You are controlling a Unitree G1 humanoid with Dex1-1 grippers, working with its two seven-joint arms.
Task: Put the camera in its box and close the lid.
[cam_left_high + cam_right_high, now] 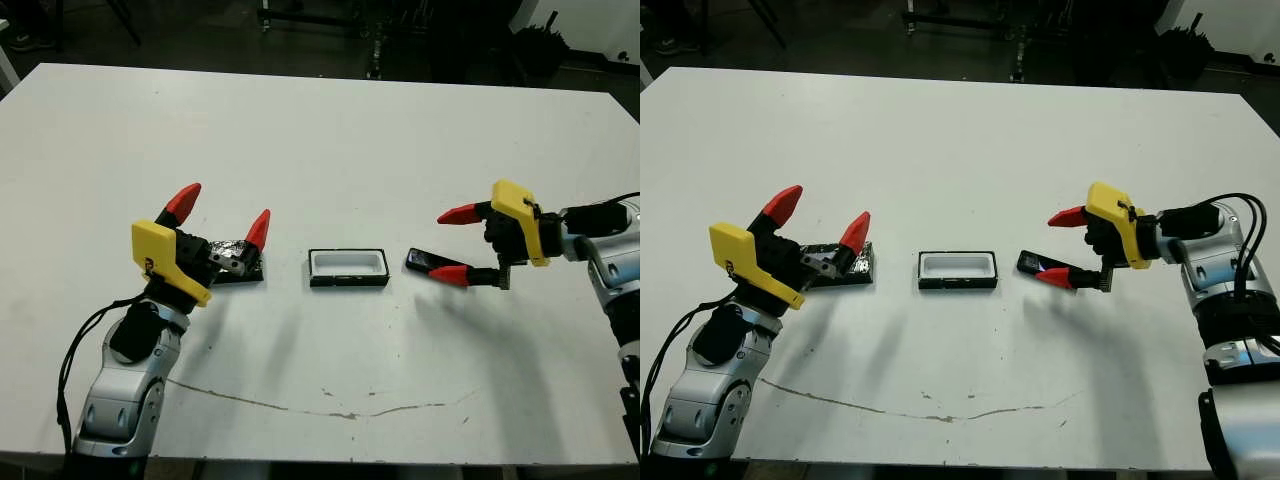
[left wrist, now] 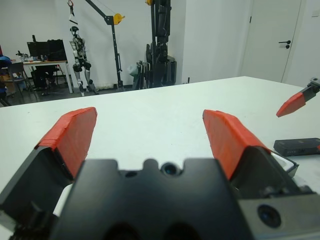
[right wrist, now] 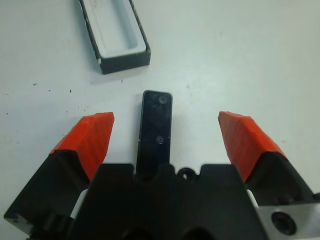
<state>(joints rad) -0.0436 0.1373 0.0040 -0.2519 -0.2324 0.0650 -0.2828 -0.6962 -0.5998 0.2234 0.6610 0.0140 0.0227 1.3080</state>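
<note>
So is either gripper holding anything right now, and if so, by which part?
No, nothing is held. The right gripper is open around the camera, which lies on the table. The left gripper is open over the lid.

The left gripper (image 2: 150, 142) shows its two red-tipped fingers (image 2: 75, 132) spread wide apart above its black body, with only the white bench (image 2: 150, 105) between them. Off to one side, the camera (image 2: 298, 146) lies flat on the bench, and a red fingertip of the right gripper (image 2: 295, 104) hangs just above it without touching. Beyond the bench stand a white door (image 2: 272, 37), a desk (image 2: 42, 62) and a humanoid robot (image 2: 79, 52) on a stand.
</note>
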